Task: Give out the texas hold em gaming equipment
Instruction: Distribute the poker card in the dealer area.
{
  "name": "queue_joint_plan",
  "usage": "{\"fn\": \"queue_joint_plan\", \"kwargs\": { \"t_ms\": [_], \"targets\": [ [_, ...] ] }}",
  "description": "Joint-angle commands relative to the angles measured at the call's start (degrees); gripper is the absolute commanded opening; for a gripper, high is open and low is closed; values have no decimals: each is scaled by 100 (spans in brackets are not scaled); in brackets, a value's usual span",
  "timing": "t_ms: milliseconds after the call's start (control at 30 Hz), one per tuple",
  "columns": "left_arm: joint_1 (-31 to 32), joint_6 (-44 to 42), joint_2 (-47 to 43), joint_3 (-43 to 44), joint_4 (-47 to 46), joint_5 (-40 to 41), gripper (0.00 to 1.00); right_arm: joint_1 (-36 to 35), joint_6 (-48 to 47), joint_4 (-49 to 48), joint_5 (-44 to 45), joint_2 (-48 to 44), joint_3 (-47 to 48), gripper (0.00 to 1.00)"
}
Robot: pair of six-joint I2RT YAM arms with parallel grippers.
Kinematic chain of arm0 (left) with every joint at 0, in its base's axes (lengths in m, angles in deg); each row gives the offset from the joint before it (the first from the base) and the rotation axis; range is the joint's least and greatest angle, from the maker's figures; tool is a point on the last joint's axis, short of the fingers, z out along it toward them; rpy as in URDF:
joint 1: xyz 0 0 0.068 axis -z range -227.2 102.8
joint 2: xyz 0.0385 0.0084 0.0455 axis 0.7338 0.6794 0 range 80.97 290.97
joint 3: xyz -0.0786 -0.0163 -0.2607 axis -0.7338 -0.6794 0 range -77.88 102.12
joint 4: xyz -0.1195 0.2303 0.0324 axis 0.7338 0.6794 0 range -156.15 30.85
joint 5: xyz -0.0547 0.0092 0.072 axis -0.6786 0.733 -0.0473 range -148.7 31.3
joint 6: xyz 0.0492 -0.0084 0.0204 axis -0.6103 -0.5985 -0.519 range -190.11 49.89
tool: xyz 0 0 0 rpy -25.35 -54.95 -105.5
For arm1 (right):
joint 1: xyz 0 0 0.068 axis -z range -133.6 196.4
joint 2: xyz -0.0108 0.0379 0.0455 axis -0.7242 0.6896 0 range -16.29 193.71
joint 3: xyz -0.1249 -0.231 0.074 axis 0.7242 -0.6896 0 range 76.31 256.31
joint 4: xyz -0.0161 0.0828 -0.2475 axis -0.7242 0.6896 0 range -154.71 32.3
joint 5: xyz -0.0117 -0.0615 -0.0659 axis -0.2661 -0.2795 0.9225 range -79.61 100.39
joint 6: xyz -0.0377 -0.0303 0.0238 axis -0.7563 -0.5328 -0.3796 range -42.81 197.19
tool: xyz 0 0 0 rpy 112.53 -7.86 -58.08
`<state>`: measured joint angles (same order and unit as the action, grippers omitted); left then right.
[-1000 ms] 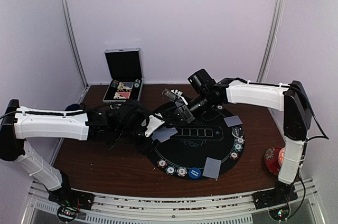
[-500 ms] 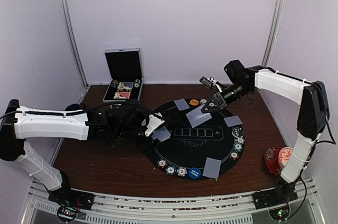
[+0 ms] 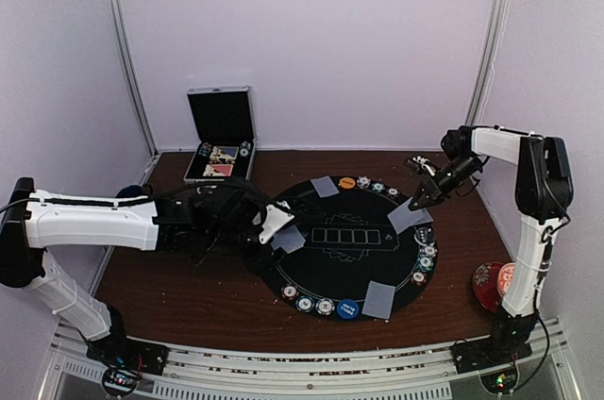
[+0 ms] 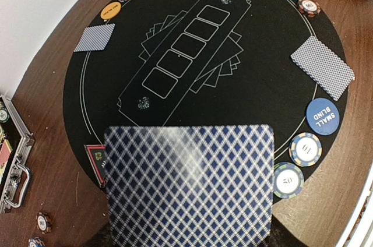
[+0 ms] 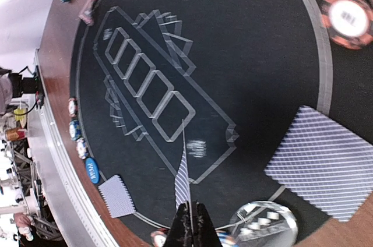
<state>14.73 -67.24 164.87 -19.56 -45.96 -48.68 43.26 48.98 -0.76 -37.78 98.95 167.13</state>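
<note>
From above: pinching a grey-blue card [image 3: 400, 219] in the right gripper [image 3: 422, 195], low over the right rim of the round black mat [image 3: 330, 268]. Grasping a second card [image 3: 289, 239] in the left gripper [image 3: 269, 225] at the mat's left edge.

Left wrist: second card filling the foreground, dealt cards [image 4: 322, 67] and chips [image 4: 305, 149] ringing the mat.

Right wrist: fingers [image 5: 179, 229] clamped tight, card edge-on beside a laid card [image 5: 323, 162].

Dealing step, probably; next, lowering flat onto that seat and letting go.
</note>
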Motion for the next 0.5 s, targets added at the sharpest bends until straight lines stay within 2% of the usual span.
{"fn": "queue_joint_plan", "kwargs": {
  "t_ms": [0,467],
  "targets": [
    [-8,-61,-22,40,-243,-57,64,291,-229,311,226,305,444,0],
    [-6,-68,13,48,-241,-54,64,601,-274,611,380,1263,1430,0]
  ]
}}
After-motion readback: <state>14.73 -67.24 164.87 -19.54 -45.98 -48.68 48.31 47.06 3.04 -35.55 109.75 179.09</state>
